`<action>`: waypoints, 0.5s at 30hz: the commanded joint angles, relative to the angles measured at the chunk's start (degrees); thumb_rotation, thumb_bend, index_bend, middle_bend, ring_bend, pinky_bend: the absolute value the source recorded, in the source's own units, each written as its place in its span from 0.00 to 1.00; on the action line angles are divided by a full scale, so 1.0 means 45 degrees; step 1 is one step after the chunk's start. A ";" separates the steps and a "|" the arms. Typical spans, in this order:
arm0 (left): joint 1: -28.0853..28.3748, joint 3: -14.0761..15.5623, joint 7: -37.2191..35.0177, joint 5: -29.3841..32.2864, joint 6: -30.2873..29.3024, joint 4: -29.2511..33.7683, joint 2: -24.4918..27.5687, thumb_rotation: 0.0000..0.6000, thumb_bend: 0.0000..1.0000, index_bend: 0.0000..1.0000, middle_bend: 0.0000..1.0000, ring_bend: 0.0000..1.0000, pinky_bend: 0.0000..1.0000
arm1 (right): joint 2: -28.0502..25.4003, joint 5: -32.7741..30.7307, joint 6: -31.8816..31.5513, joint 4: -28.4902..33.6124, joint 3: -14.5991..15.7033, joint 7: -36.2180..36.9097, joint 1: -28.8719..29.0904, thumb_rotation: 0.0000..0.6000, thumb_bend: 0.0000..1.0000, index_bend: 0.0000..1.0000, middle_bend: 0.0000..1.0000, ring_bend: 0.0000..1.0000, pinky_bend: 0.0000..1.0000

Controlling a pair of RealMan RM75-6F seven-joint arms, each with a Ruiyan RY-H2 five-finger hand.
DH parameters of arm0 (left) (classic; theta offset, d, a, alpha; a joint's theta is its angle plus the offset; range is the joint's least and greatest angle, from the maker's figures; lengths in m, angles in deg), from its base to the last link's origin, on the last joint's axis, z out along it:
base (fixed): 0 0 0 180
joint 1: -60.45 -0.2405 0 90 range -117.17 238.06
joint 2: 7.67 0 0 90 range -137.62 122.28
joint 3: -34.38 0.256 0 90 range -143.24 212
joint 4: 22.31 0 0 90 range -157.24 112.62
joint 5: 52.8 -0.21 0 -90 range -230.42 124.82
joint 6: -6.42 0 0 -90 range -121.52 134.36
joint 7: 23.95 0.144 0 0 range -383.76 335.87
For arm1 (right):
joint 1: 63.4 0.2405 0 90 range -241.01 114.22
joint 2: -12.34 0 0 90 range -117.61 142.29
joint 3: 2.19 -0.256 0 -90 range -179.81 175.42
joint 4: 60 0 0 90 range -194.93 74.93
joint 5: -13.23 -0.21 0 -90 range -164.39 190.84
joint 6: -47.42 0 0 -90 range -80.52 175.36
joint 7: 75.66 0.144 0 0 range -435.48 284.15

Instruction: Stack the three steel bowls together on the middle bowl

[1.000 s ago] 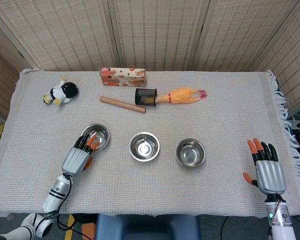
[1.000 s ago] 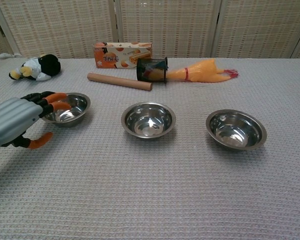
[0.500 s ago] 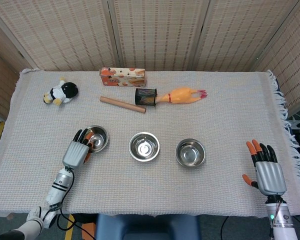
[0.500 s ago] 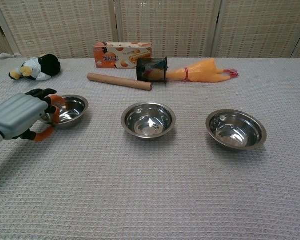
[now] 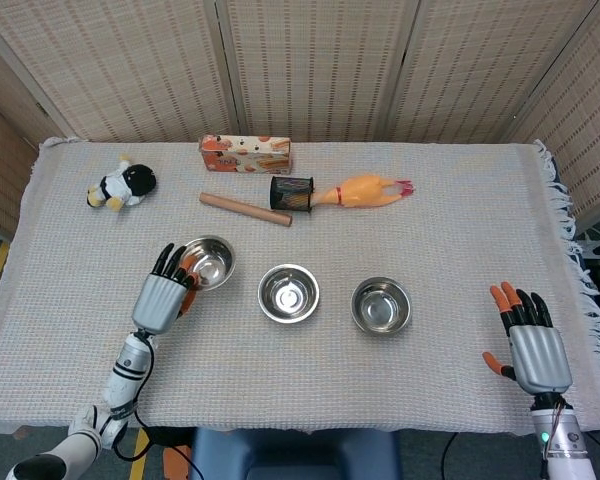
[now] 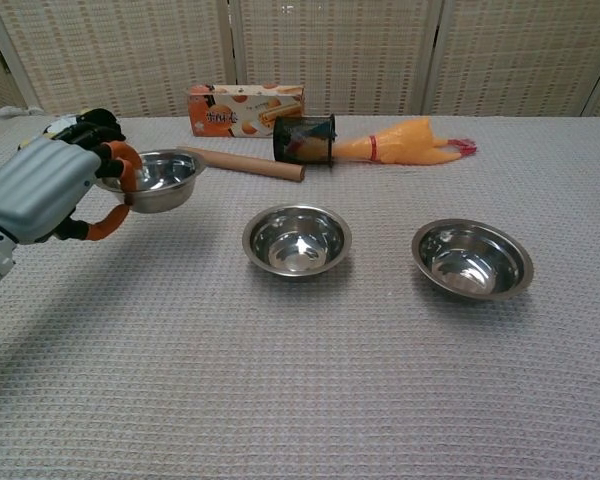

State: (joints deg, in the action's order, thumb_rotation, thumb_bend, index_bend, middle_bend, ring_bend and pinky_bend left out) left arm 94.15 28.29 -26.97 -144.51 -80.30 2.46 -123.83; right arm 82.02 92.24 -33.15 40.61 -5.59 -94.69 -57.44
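Note:
My left hand [image 5: 161, 299] [image 6: 50, 186] grips the left steel bowl [image 5: 208, 263] [image 6: 160, 179] by its near rim and holds it lifted above the cloth, to the left of the middle bowl [image 5: 288, 293] [image 6: 297, 240]. The right steel bowl [image 5: 381, 305] [image 6: 471, 258] rests on the cloth to the right of the middle one. Both of those bowls are empty. My right hand [image 5: 529, 337] hovers open near the table's front right corner, far from the bowls; the chest view does not show it.
At the back lie a snack box [image 5: 245, 154] [image 6: 245, 109], a wooden rolling pin [image 5: 245, 209] [image 6: 240, 162], a black mesh cup [image 5: 291, 193] [image 6: 304, 139] and a rubber chicken [image 5: 368, 190] [image 6: 405, 142]. A plush toy [image 5: 121, 186] sits back left. The tablecloth fringe [image 5: 570, 250] hangs at the right edge.
My left hand closed on the left bowl's rim, then lifted it off the cloth and carried it a little to the right. The right hand barely moved.

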 commanded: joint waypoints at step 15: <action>0.2169 0.0323 0.3779 -0.0782 0.1611 0.3180 -0.0668 1.00 0.47 0.67 0.25 0.12 0.13 | -0.0707 0.0712 -0.0450 0.0488 0.0217 0.1002 -0.0277 1.00 0.09 0.00 0.00 0.00 0.00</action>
State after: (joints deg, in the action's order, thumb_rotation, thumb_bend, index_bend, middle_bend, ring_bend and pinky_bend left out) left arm 103.12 29.64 -11.10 -147.95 -74.10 16.47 -126.06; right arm 78.92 95.39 -35.09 42.75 -4.61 -90.26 -58.63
